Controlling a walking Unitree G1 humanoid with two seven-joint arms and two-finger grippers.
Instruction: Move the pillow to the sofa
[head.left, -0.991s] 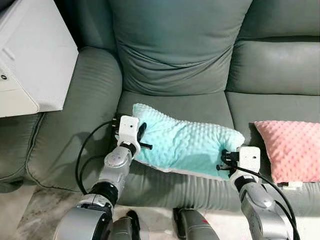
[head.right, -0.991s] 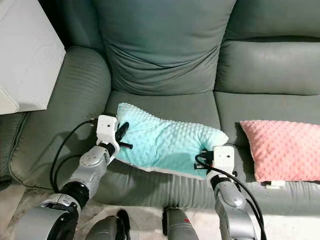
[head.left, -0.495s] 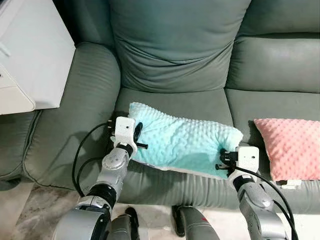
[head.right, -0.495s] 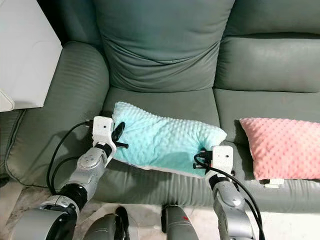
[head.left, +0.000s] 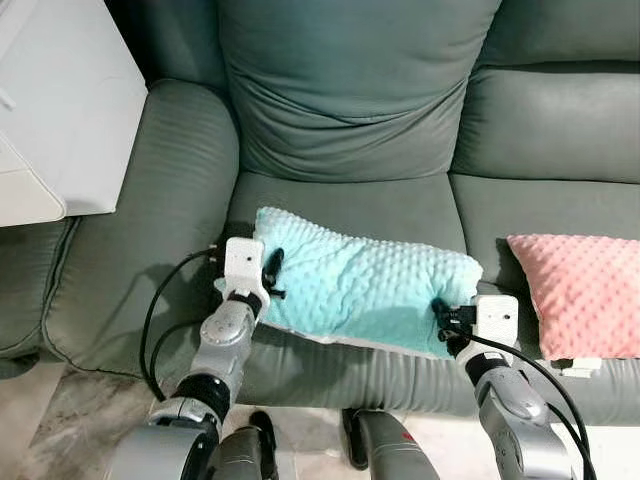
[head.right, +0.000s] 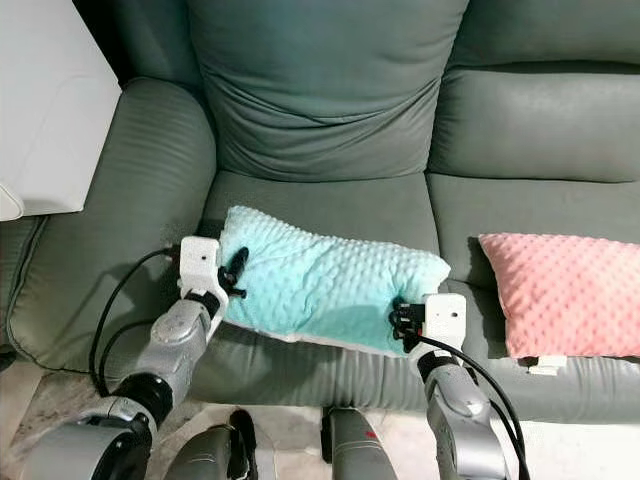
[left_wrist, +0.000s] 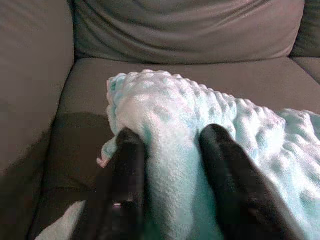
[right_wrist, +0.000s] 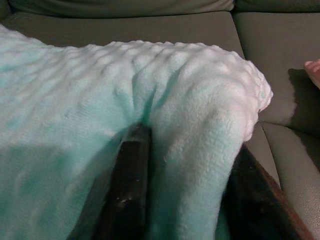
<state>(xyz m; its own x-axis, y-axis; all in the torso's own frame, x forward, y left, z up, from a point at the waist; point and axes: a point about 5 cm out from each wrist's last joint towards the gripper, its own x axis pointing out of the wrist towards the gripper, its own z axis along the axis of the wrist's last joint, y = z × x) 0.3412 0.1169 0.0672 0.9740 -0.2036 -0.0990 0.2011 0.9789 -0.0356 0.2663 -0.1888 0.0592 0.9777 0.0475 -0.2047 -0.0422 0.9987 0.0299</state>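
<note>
From the head, the left gripper (head.left: 268, 278) and right gripper (head.left: 443, 320) pinch opposite ends of the teal pillow (head.left: 365, 292), which lies on the seat of the grey-green sofa (head.left: 350, 100), between its armrest (head.left: 150, 230) and a pink pillow (head.left: 580, 295) lying just beside it on the next seat; a white cabinet (head.left: 60, 110) stands past the armrest. The left wrist view has both black fingers (left_wrist: 127, 175) squeezing a fold of the teal pillow's corner, seat cushion beyond. The right wrist view likewise has the fingers (right_wrist: 131, 170) clamped on a bunched fold, with the pink pillow's edge at the frame's side.

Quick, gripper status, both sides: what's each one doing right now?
Left gripper: closed on the left end of the teal pillow.
Right gripper: closed on the pillow's right end, over the sofa seat.
</note>
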